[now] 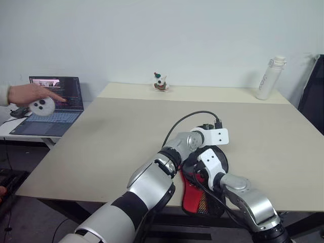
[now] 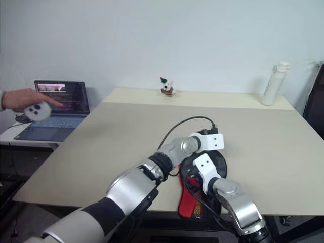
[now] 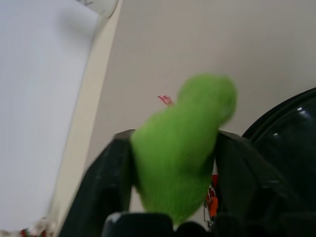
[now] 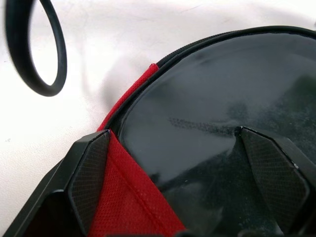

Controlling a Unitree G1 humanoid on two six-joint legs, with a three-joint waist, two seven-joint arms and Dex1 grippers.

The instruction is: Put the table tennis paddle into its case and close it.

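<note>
A: Where do I log the case (image 1: 197,195) and the table tennis paddle (image 4: 217,118)?

B: Lower centre of the head view, at the counter (image 1: 116,136) near edge. In the right wrist view the case's black cover lies beside its red panel.

A: Hands?

B: I read the right hand (image 4: 173,173) spread, fingers straddling the case's cover. Left hand (image 3: 170,173) has a lime-green thing (image 3: 182,143) between its fingers; grip or release, I cannot tell.
</note>
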